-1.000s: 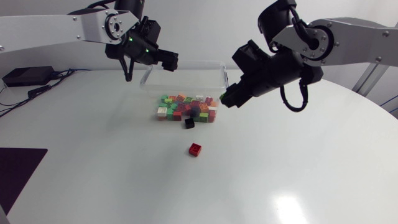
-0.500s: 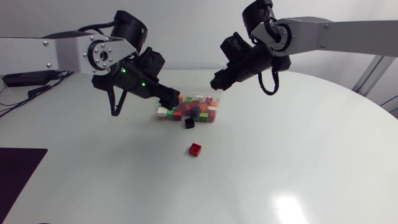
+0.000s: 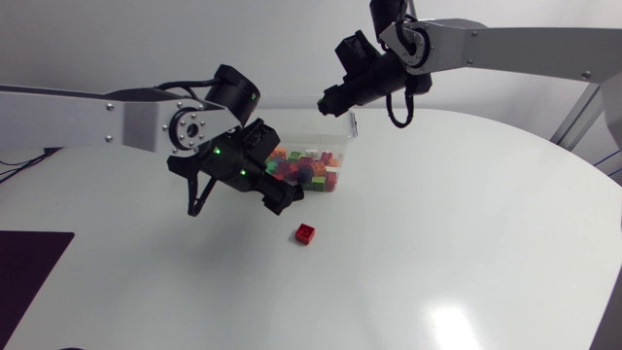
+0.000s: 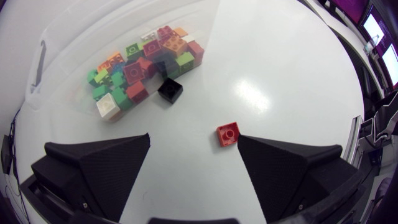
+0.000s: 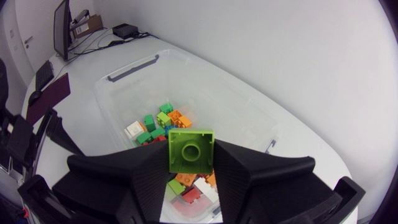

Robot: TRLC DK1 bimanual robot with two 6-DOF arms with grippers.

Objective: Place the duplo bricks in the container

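The right gripper (image 5: 191,165) grips a lime-green brick (image 5: 190,149) above the container (image 5: 124,71) — the left gripper (image 4: 194,140) hangs wide open, a red brick (image 4: 228,134) beside one finger.

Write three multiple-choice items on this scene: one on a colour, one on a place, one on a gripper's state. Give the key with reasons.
1. The right gripper holds a brick coloured:
A. red
B. light green
C. black

2. The lone red brick lies:
A. on the table
B. on top of another brick
C. between the right fingers

3. The left gripper is:
A. shut on the red brick
B. shut on a black brick
C. open

Key: 1 B, both fingers clamp a light green brick above the container. 2 A, it sits alone on the tabletop. 3 C, its fingers stand wide apart, gripping nothing.
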